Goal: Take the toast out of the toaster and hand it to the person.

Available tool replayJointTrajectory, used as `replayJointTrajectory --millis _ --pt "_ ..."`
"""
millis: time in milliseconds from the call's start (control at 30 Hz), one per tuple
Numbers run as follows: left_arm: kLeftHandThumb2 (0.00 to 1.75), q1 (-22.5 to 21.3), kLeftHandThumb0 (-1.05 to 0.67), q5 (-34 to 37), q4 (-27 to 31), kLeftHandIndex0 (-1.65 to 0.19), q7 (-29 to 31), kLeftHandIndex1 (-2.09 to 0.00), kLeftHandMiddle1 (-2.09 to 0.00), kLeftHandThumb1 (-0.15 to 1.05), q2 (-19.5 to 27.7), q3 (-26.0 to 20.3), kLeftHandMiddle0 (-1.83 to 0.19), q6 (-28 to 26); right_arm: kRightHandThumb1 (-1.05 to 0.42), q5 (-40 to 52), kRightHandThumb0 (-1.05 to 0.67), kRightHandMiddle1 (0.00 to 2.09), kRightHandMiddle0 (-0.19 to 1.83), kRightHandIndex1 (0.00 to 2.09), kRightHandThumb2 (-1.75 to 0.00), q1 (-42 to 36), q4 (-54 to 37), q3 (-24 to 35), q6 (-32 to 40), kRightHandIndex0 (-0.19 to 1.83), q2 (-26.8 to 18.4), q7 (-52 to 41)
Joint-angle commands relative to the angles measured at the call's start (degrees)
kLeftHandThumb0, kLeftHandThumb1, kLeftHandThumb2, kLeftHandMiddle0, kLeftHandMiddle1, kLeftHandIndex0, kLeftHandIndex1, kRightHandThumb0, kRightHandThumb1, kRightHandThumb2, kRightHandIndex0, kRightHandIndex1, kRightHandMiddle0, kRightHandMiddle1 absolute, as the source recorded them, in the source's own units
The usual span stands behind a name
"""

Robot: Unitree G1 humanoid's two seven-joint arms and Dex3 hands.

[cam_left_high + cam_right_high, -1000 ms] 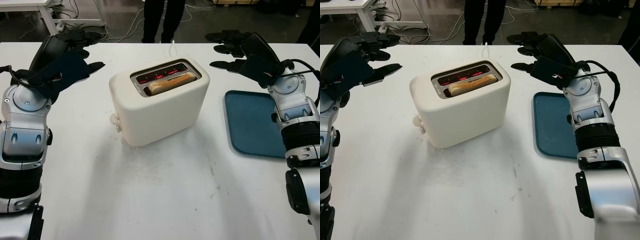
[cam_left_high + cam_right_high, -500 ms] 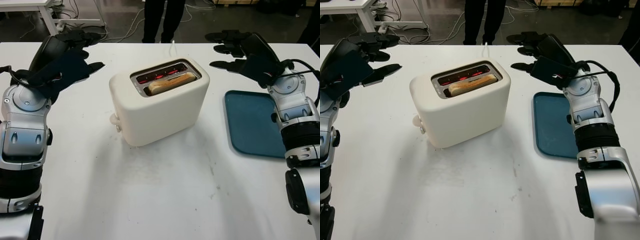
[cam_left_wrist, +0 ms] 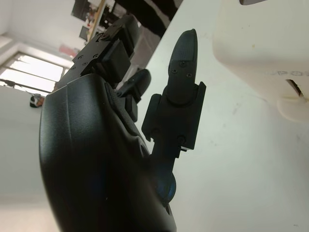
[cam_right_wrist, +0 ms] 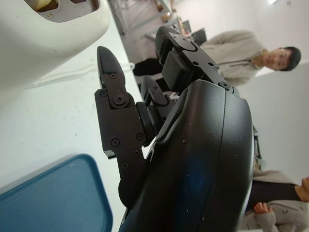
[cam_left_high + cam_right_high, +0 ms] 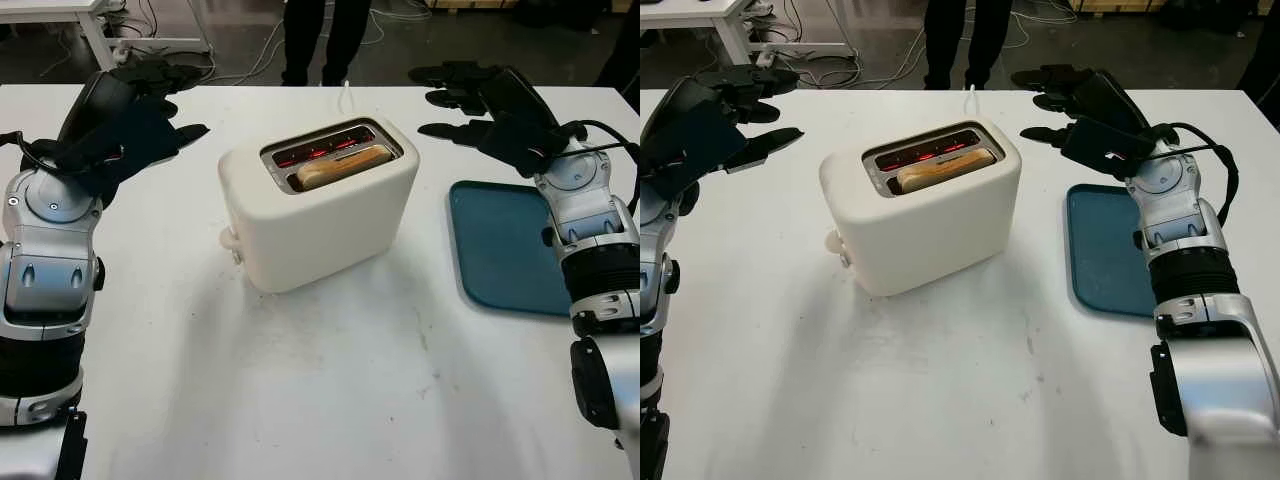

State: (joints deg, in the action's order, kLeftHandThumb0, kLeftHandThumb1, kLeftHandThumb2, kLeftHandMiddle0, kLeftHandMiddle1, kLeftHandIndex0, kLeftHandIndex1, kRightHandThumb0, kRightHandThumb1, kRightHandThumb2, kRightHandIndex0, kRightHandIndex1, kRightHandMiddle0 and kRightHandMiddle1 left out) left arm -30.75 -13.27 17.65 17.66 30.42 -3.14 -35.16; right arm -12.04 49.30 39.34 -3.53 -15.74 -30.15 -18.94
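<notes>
**Toast in the slot, both hands released above the table**

Head views: the cream toaster (image 5: 318,205) stands on the white table (image 5: 300,380), between the two hands and apart from both. The toast (image 5: 342,166) sits in the toaster's nearer slot, its top edge level with the opening, while the farther slot glows red. The left hand (image 5: 135,115) hangs over the table's far left part, released and holding nothing, its fingers pointing towards the toaster. The right hand (image 5: 1080,105) is raised over the far right part, likewise released and holding nothing, with the toaster on its thumb side. A blue tray (image 5: 1110,250) lies flat on the table just below the right hand, beside that arm's forearm. A person's dark trouser legs (image 5: 965,40) stand beyond the table's far edge, past both hands.

Left wrist view: the left hand's black shell and fingers (image 3: 183,58) reach out over the table, grasping nothing; the toaster's lower corner with its lever knob (image 3: 292,104) lies beyond the fingertips.

Right wrist view: the right hand's fingers (image 4: 111,87) are uncurled, with the toaster's rounded wall past the fingertips and the tray under the palm. Two people in light jackets (image 4: 241,63) are in the background behind the hand.
</notes>
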Motion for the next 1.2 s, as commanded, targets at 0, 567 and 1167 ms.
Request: replayJointTrajectory --millis 0,567,1167 --pt "0.15 0.1 -0.39 0.2 0.6 -0.52 -0.2 -0.05 -0.76 0.92 0.1 -0.4 -0.20 -0.7 -0.92 0.3 -0.33 0.00 0.58 0.00 -0.04 -0.3 -0.2 0.1 -0.6 0.61 0.5 0.4" --pt "0.16 0.3 -0.39 -0.1 0.5 -0.53 0.0 -0.05 -0.77 0.92 0.6 0.1 -0.21 0.0 -0.92 0.5 -0.35 0.00 0.58 0.00 -0.04 -0.3 -0.3 0.1 -0.1 0.61 0.5 0.1" --pt "0.15 0.5 -0.39 0.3 -0.2 -0.54 -0.1 -0.05 -0.79 0.92 0.5 -0.3 -0.22 1.9 -0.90 6.2 -0.35 0.02 0.62 0.02 -0.01 3.5 -0.1 4.4 -5.4 0.66 1.0 -0.2"
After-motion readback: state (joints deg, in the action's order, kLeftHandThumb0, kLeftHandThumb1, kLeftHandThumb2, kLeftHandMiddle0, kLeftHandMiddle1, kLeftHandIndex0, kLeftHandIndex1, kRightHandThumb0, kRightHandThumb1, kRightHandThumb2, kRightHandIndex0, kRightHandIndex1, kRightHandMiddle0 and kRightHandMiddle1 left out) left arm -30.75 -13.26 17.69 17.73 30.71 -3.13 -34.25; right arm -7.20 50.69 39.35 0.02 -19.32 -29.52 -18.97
